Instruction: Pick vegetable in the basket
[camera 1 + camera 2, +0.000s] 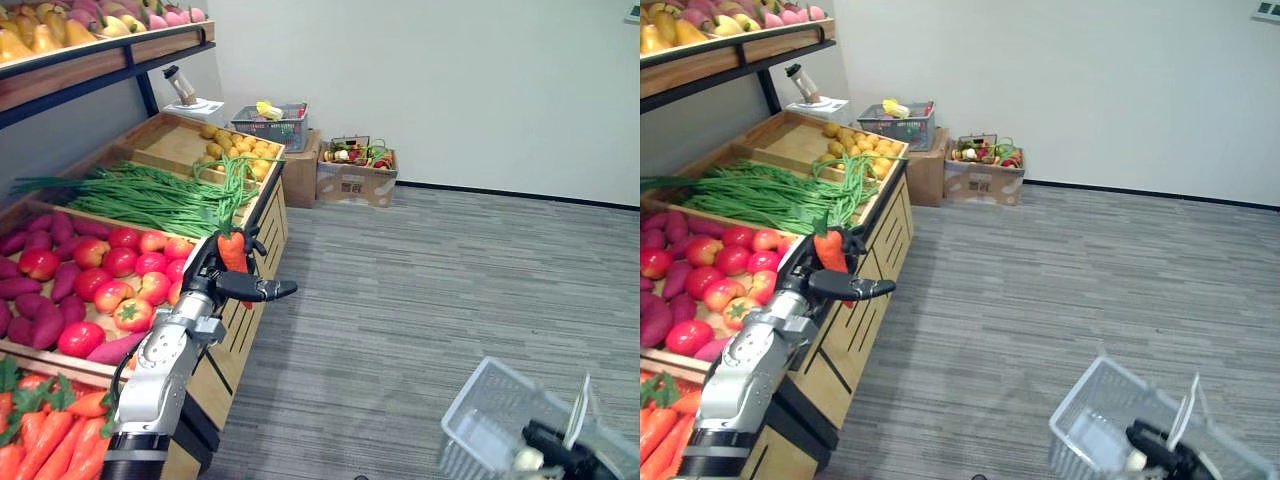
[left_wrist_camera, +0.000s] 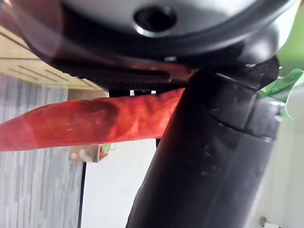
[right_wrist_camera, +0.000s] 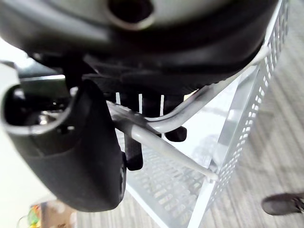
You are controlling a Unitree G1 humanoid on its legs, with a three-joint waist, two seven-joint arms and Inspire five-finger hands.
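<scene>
Left hand (image 1: 212,275) fingers clasp the upright carrot (image 1: 233,252); the wire basket (image 1: 468,392), gripped by the right hand (image 1: 552,446), hangs well rightward.

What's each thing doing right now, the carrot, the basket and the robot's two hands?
left hand: fingers shut on the carrot.
carrot: in the air, leafy end up.
right hand: shut on the basket.
basket: upright, carried by the right hand.
</scene>
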